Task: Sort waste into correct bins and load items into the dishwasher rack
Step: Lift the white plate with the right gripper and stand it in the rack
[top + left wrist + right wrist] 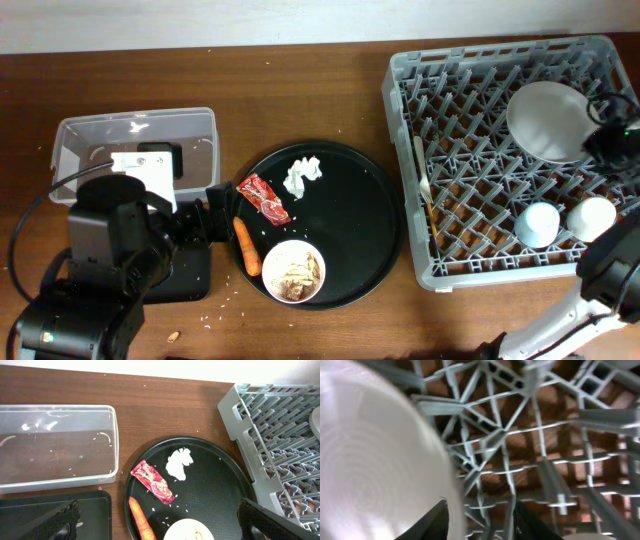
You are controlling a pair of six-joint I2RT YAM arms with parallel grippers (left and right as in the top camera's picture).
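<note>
On the large round black tray [375, 215] lie the red wrapper [263, 198], the white tissue [302, 176], the carrot [247, 246] and the white bowl [293, 271] with brownish food scraps. My left gripper [215, 212] is open and empty just left of the carrot [140, 520]; the wrapper [154, 481] and tissue [179, 463] lie ahead of it [160, 527]. The dishwasher rack [470, 250] holds the pale plate [548, 120], light-blue cup [537, 223], white cup [592, 216], fork [420, 165] and chopsticks [431, 215]. My right gripper [480, 522] is closing, its fingers either side of the plate's [375, 460] rim.
The clear tub [130, 135] stands at the back left, seen also in the left wrist view [55, 442]. The shallow black tray [190, 278] lies in front of it, partly under my left arm. Rice grains are scattered on the wooden table by the front edge.
</note>
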